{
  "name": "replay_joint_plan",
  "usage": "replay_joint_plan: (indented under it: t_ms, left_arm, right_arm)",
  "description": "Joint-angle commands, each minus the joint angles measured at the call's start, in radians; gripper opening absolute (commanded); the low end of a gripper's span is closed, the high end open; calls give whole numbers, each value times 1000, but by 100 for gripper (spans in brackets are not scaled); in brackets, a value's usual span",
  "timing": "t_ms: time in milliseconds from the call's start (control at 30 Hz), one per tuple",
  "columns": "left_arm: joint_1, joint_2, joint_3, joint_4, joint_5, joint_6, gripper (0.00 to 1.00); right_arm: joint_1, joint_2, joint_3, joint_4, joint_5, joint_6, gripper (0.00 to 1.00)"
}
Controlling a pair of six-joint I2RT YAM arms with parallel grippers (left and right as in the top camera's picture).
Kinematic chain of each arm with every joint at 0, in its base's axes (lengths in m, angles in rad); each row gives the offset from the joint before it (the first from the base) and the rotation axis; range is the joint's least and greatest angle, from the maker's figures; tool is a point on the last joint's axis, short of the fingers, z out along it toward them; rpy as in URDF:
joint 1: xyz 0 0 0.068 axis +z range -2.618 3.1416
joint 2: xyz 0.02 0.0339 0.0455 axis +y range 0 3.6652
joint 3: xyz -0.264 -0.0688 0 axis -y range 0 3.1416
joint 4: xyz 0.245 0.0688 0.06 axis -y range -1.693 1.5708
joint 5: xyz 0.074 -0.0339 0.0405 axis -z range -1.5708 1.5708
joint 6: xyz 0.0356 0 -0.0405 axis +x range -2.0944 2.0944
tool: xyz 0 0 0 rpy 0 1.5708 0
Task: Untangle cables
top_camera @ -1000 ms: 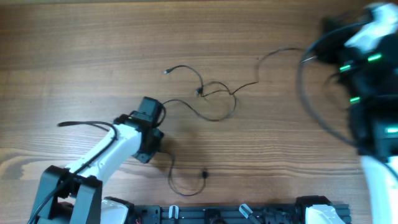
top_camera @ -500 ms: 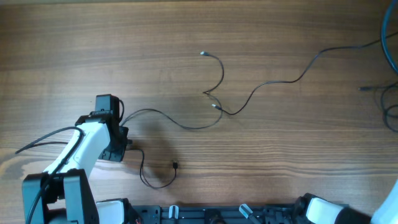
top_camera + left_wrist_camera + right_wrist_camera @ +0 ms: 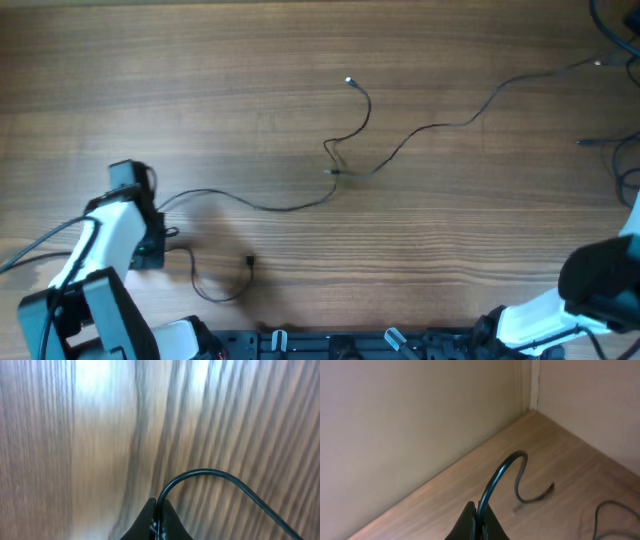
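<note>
Drawing the cables (image 3: 280, 208) apart across the wooden table (image 3: 200, 60), mid-step by the look of it. At the table's left side, left gripper (image 3: 157, 516) with fingers pressed together, pinching one thin strand; raised near the wall (image 3: 395, 420) beyond the far right corner, right gripper (image 3: 479, 512) likewise pinching a strand, out of the overhead view. Strung nearly flat between them over the middle of the table, with one small snag (image 3: 333, 168) near the centre, a free plug end (image 3: 348, 80) curling up from it, and a slack loop (image 3: 218, 293) lying just beside the left arm (image 3: 100, 240). Judged mostly untangled, not yet done. Next move likely calling for release of one strand and a fresh pinch close to the snag, lifting the short end clear without tightening the crossing.
</note>
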Motion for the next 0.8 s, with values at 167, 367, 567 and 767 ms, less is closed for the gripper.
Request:
replay_joint_plan:
  t_ms: [167, 367, 567, 767]
  left_arm:
    - [57, 7, -5, 278, 367, 323, 4]
    - [-118, 7, -5, 571, 542, 371, 4]
    - [-304, 8, -5, 590, 420, 371, 4]
    - [-418, 35, -5, 567, 346, 370, 4]
  right_arm:
    - [-53, 19, 91, 172, -8, 128, 5]
    - [-43, 61, 99, 273, -137, 79, 5]
    - [-5, 212, 99, 299, -90, -54, 5]
    - [-2, 401, 99, 336, -93, -188, 5]
